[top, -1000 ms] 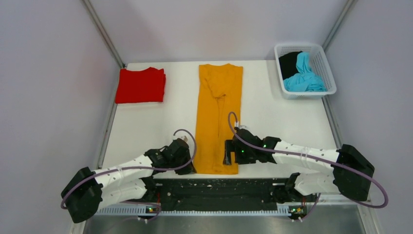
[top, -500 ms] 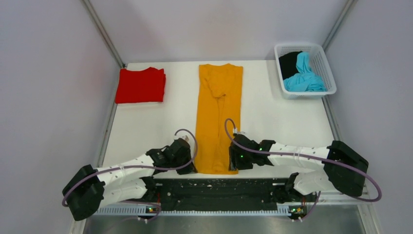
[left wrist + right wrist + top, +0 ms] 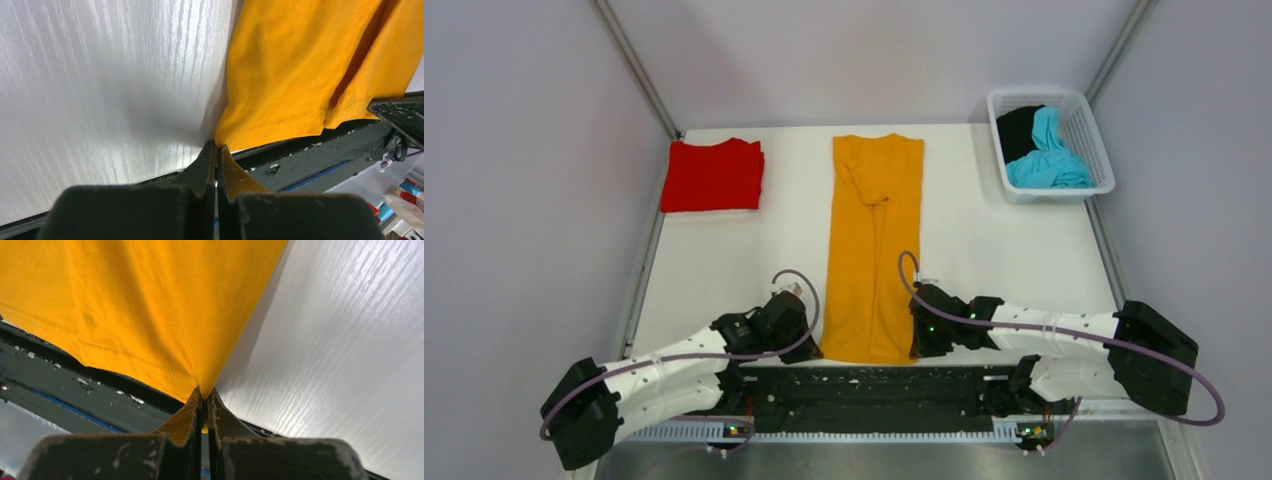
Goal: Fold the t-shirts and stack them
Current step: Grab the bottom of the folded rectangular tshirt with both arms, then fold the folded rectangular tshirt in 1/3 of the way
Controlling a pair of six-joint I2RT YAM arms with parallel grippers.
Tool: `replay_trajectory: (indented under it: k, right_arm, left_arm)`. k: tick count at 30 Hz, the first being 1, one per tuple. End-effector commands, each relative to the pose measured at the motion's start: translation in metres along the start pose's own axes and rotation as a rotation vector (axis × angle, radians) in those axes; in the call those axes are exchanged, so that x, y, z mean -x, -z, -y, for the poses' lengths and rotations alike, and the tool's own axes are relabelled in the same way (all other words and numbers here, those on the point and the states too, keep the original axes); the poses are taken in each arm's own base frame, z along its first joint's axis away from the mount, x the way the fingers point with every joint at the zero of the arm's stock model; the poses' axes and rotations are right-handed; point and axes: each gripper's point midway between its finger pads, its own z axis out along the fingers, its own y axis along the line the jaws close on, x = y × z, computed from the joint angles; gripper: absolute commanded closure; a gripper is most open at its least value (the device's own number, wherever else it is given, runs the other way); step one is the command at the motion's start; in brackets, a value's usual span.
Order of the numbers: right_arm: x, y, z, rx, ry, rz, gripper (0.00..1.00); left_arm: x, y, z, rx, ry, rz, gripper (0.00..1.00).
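Observation:
An orange-yellow t-shirt (image 3: pixel 871 250) lies as a long narrow strip down the middle of the table, collar end far, hem near. My left gripper (image 3: pixel 817 345) is shut on the hem's near left corner (image 3: pixel 226 141); the jaws (image 3: pixel 216 148) pinch the cloth. My right gripper (image 3: pixel 916 345) is shut on the near right corner (image 3: pixel 192 385), with cloth showing between its jaws (image 3: pixel 204 395). A folded red t-shirt (image 3: pixel 713 175) sits at the far left. The cyan-blue t-shirt (image 3: pixel 1049 155) and the black t-shirt (image 3: pixel 1018 128) lie crumpled in the basket.
The white mesh basket (image 3: pixel 1101 150) stands at the far right corner. A dark rail (image 3: pixel 874 385) runs along the table's near edge just in front of the hem. Metal frame posts rise at both far corners.
The right gripper has closed on the hem's right corner and the left gripper has finished closing on the left corner. Both have drawn toward the near edge, and the hem has spread slightly wider.

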Motion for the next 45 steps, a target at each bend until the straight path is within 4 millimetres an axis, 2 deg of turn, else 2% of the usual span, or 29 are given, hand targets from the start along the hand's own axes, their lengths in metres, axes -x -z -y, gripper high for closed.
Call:
replay_trajectory:
  k: [1,5,9,14,17,23,27,32,35,41,45]
  right_arm:
    - [-0.011,0.009,-0.008,0.067,0.036,-0.032,1.00]
    - [-0.010,0.013,-0.018,0.123,0.046,-0.030,1.00]
    - [-0.004,0.019,-0.026,0.149,0.043,-0.005,1.00]
    - [0.023,0.035,-0.033,0.120,0.038,0.084,1.00]
    - [0.051,0.047,-0.037,0.111,0.029,0.157,1.00]
    - [0.113,0.064,-0.038,0.107,0.013,0.273,1.00]
    - [0.157,0.061,-0.027,0.060,-0.016,0.317,1.00]
    - [0.205,0.058,-0.017,0.040,-0.065,0.358,1.00]
    - [0.227,0.053,-0.013,0.031,-0.085,0.363,1.00]
    - [0.265,0.040,0.000,0.006,-0.125,0.360,1.00]
    - [0.288,0.035,0.011,-0.010,-0.150,0.370,1.00]
  left_arm:
    - [-0.005,0.004,0.003,-0.038,-0.005,-0.005,1.00]
    - [-0.006,0.008,0.019,-0.100,-0.021,-0.012,1.00]
    - [-0.002,0.017,0.045,-0.193,-0.025,-0.003,1.00]
    - [0.025,0.040,0.081,-0.282,-0.066,0.107,1.00]
    - [0.050,0.044,0.102,-0.309,-0.110,0.214,1.00]
    - [0.119,0.041,0.133,-0.220,-0.186,0.374,1.00]
    - [0.166,0.038,0.145,-0.184,-0.203,0.416,1.00]
    - [0.221,0.036,0.149,-0.142,-0.215,0.454,1.00]
    - [0.242,0.031,0.155,-0.163,-0.228,0.433,1.00]
    - [0.287,0.014,0.150,-0.139,-0.228,0.399,1.00]
    - [0.305,0.000,0.150,-0.158,-0.233,0.331,1.00]
